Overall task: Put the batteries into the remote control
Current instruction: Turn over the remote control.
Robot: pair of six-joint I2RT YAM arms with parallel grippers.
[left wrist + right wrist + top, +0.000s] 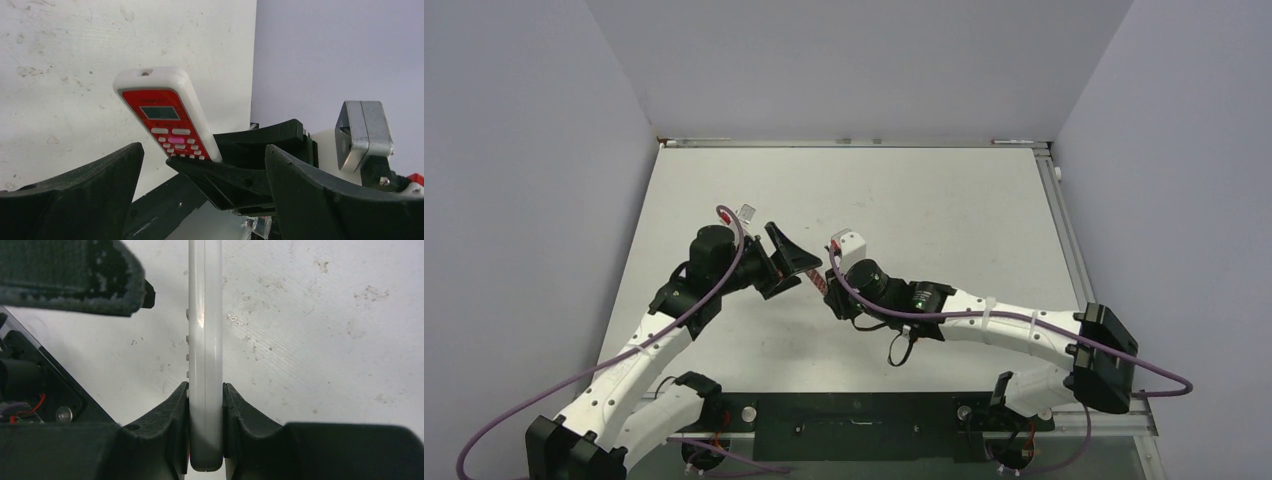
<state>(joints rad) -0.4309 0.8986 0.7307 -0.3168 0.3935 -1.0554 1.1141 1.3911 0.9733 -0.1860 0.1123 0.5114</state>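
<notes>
The remote control point(165, 122) is a white bar with a red button face, and it is held in the air. My right gripper point(205, 392) is shut on its lower end, one finger on each broad face. In the right wrist view the remote point(205, 330) shows edge-on. In the top view the right gripper point(824, 284) holds the remote point(816, 277) at mid-table. My left gripper point(202, 150) is open wide, with its fingers on either side of the right gripper's fingers point(225, 175) and touching nothing. It also shows in the top view point(796, 270). No batteries are in view.
A small flat white square piece point(746, 212) is part of the left gripper. One left finger point(75, 275) reaches into the right wrist view at top left. The table's right edge has a metal rail point(1064, 230).
</notes>
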